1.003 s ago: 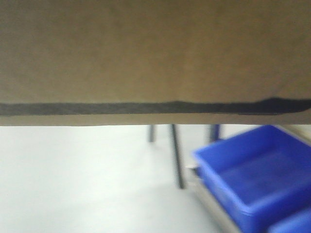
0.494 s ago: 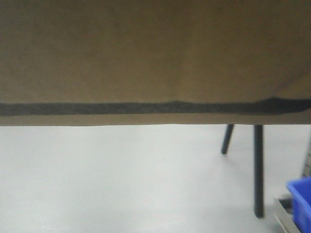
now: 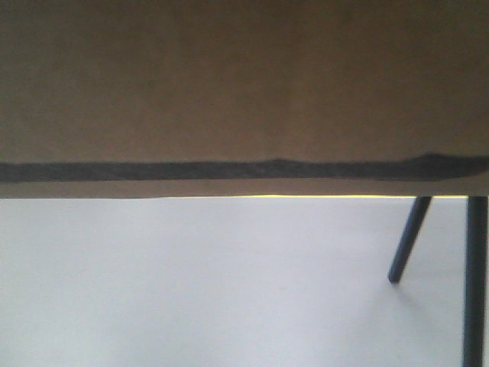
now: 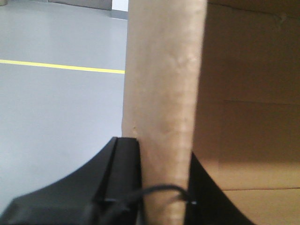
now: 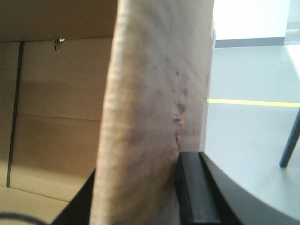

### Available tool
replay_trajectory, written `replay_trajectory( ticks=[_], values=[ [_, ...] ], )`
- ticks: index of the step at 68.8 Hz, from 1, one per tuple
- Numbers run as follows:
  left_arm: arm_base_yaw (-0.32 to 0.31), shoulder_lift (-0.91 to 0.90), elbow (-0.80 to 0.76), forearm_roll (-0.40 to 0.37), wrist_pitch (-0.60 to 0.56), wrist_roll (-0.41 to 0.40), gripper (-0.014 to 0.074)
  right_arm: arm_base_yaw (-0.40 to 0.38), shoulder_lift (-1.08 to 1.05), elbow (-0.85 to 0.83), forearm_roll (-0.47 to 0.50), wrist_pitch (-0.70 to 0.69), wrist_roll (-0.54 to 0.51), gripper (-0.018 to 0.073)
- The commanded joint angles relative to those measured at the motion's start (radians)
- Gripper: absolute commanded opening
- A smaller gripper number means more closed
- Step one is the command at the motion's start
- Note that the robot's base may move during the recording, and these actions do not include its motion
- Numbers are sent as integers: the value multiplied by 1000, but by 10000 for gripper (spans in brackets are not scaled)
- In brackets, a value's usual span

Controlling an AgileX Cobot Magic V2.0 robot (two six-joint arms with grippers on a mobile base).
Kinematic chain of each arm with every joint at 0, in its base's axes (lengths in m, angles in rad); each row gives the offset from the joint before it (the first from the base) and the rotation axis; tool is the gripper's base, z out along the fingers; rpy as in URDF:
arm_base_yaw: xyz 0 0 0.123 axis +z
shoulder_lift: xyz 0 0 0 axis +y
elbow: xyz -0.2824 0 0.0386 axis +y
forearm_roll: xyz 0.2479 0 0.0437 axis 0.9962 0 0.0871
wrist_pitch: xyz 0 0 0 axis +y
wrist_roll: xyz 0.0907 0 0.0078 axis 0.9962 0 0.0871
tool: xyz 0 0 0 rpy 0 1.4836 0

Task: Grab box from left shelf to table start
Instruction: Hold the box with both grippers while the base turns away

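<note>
Fills the upper half of the front view with the box [image 3: 244, 92], brown cardboard crossed low down by a dark band [image 3: 229, 170] running from 9 to 3 o'clock. Below its bottom edge, toward 6 o'clock, shows pale grey floor [image 3: 191, 283], with a thin sliver of yellow line [image 3: 290, 196] right under that edge and two dark legs [image 3: 409, 238] at 4 o'clock. No telling from here whether anything supports the box from beneath. Clamped on an upright cardboard wall of the box with the left claw [image 4: 161, 187]: set narrow, black fingers [image 4: 124, 164] pressed against both faces, the wall rising from between them toward 12 o'clock and a thin black cable [image 4: 154, 189] crossing it low down. At 3 o'clock of that wall, the shaded inside of the box; at 9 o'clock, floor and the yellow line. Clamped the same way on an upright wall with the right claw [image 5: 136, 201]: set narrow, one black finger at 4 o'clock flat against the outer face, the other only a dark shape at 7 o'clock. At 9 o'clock of this wall, the inside of the box with a dark seam; at 3 o'clock, floor, the yellow line and one leg.
</note>
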Motion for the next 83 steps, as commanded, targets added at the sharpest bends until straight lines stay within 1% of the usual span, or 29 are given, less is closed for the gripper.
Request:
replay_trajectory(
  ticks=[1, 83],
  values=[
    [-3, 8, -37, 2, -203, -32, -93, -4, 20, -28, -49, -157, -2, 58],
    [-3, 8, -37, 2, -203, -32, -93, -4, 20, -28, -49, -153, -2, 58]
  ],
)
